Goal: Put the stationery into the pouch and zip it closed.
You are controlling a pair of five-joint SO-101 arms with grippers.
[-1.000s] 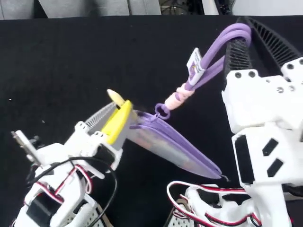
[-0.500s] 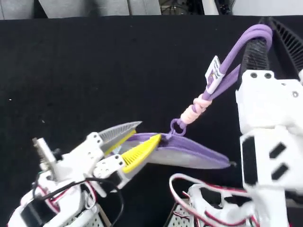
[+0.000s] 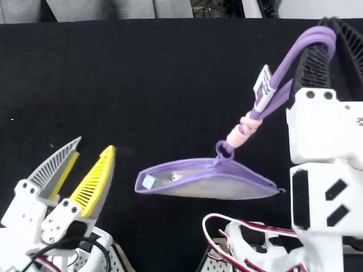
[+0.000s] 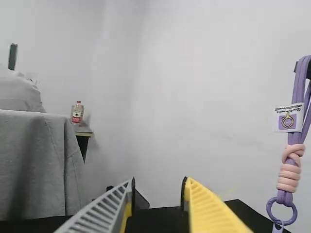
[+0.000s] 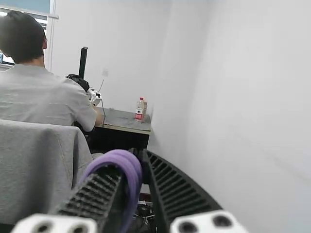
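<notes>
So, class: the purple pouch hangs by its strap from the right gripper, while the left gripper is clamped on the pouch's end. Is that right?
Not quite. The left gripper is not clamped on the pouch: the high view shows it open and apart from the pouch. The rest holds: the pouch hangs by its strap from the right gripper.

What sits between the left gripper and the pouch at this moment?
Nothing; the high view shows bare black table between the left gripper and the pouch.
</notes>
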